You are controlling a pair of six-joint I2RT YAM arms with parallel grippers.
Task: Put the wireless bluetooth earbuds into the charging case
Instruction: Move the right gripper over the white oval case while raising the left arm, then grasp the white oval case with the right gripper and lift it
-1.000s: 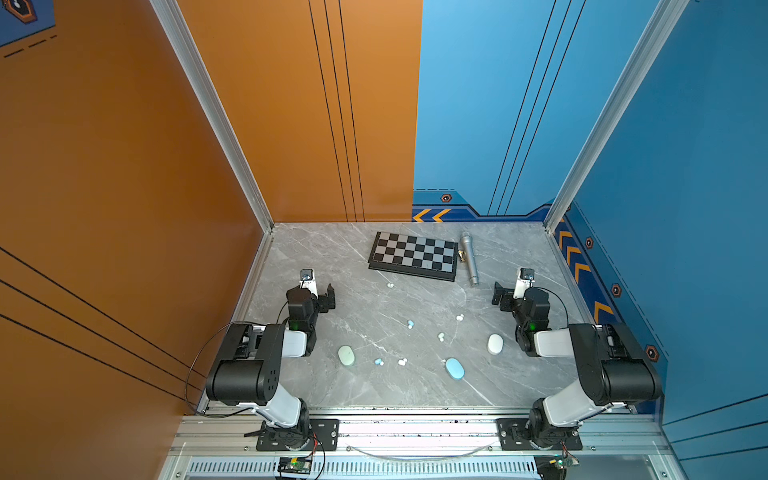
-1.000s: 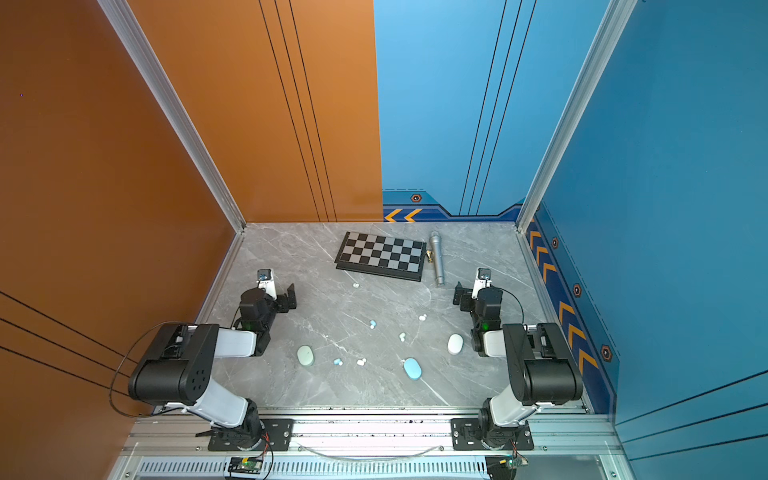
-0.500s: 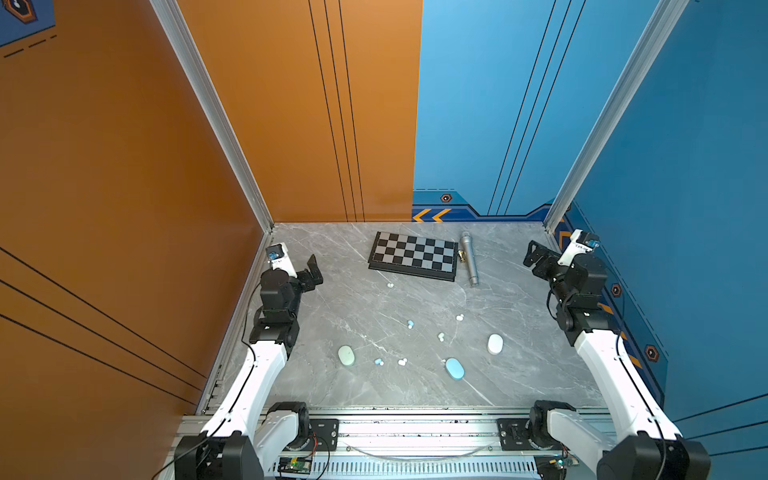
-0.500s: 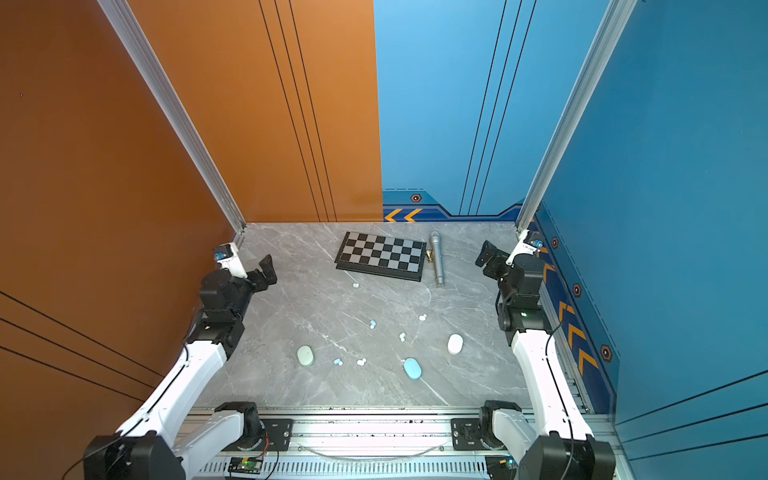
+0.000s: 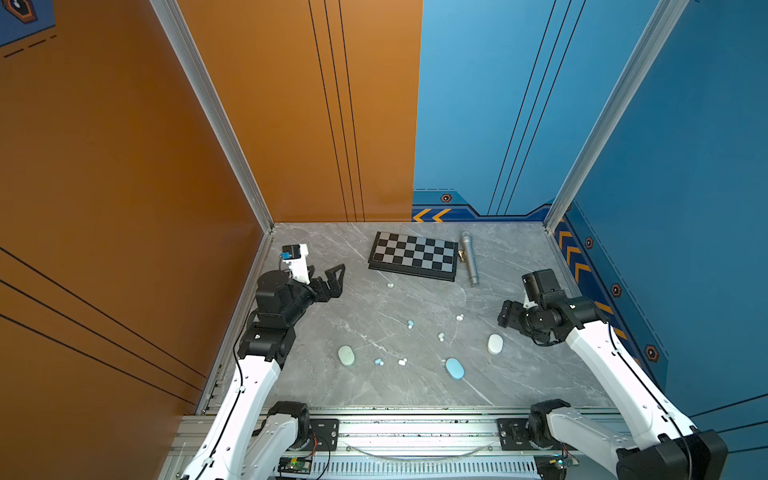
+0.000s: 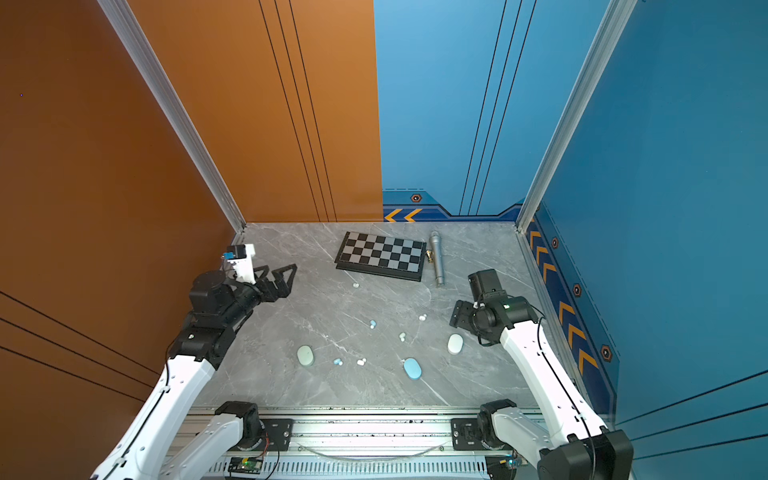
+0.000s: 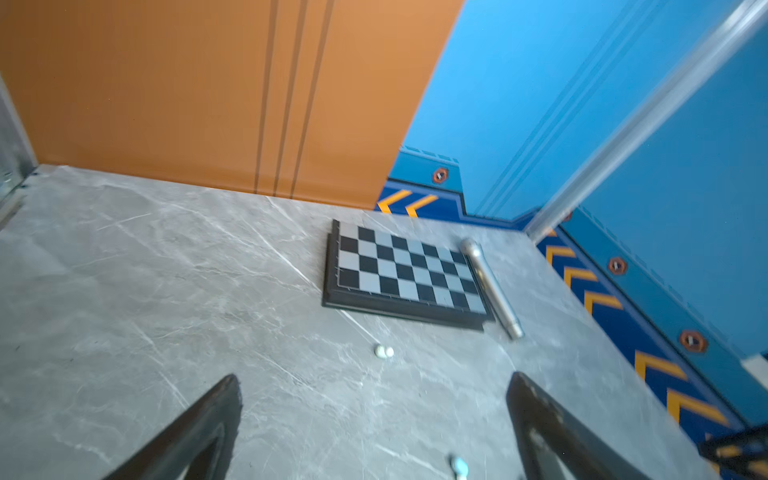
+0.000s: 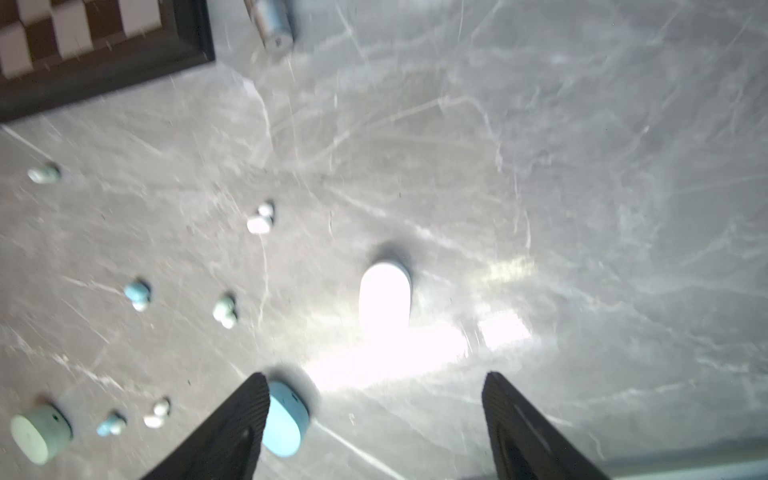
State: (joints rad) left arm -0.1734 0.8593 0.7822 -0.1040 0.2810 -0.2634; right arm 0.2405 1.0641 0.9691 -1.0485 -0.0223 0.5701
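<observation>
Both my grippers are empty — the left gripper (image 5: 337, 281) is spread wide near the desk's (image 5: 374, 399) left edge, and the right gripper (image 5: 505, 314) is also parted, hanging near the closed white case (image 5: 495, 343) by the right edge. The six earbuds (image 5: 410, 324) lie loose across mid-desk. If I pinch off-centre, a bud may squirt over the slick marble, or the case may skate. Half a second ago both arms reached toward the back corners — my right has since dropped toward the case.

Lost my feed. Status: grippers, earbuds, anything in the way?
Left gripper open, right gripper open, both empty. Six earbuds loose on table; three cases shut. Chessboard and metal tube at back, clear.
</observation>
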